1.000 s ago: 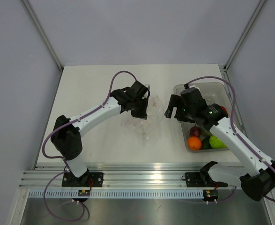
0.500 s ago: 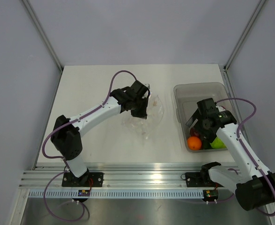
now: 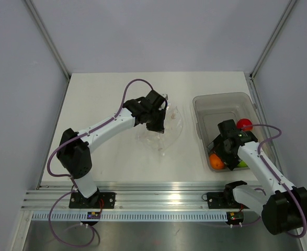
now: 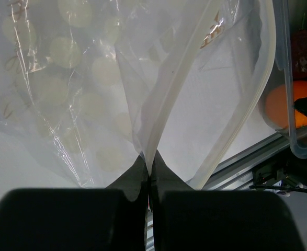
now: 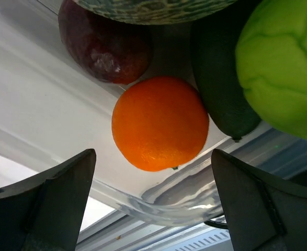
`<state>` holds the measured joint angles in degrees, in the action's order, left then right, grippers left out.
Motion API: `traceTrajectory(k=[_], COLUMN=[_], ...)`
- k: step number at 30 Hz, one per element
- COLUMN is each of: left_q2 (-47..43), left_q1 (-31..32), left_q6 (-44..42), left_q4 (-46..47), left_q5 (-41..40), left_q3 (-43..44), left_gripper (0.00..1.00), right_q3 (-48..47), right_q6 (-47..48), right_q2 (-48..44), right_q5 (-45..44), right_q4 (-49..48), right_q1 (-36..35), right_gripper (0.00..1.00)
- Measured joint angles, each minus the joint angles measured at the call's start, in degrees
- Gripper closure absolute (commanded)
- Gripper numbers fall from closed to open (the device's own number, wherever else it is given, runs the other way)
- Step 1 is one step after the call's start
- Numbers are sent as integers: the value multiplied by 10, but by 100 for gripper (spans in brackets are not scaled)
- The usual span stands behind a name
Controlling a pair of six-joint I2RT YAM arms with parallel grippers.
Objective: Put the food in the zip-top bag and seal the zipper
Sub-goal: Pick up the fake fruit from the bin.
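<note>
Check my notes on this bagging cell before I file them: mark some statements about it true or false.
1. The left gripper has its jaws shut on the zipper of the zip-top bag. True.
2. The orange lies inside the bag. False: it lies in the grey tub.
3. The right gripper has its jaws open on either side of the orange. True.
4. The right gripper holds the dark red plum. False: it holds nothing; the plum lies in the tub.
</note>
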<state>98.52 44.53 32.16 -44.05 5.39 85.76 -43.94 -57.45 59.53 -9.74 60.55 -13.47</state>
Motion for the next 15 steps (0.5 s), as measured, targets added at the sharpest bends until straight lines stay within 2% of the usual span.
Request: traceTrajectory(k=[4,6,7,11,15], left_q2=[0,0,0,0,0], left_q1=[0,0,0,0,0], left_q6=[-2,-2,-2,-2,-2], left_q4=[-2,-2,-3,-4,-4], left_q5=[0,0,0,1,3], left_q3=[0,0,0,0,0], left_gripper=[100,100,100,100,100], right_q3=[21,27,30,32,24], right_q6=[-4,-4,-7,-12,-14], right_q2=[21,31,33,27,3], right_q5=[10,12,14,14,1], right_q4=[-28,-38,-42,-43,-31], right_q1=[2,3,3,3,3], right_gripper=[4,14,23,41,51])
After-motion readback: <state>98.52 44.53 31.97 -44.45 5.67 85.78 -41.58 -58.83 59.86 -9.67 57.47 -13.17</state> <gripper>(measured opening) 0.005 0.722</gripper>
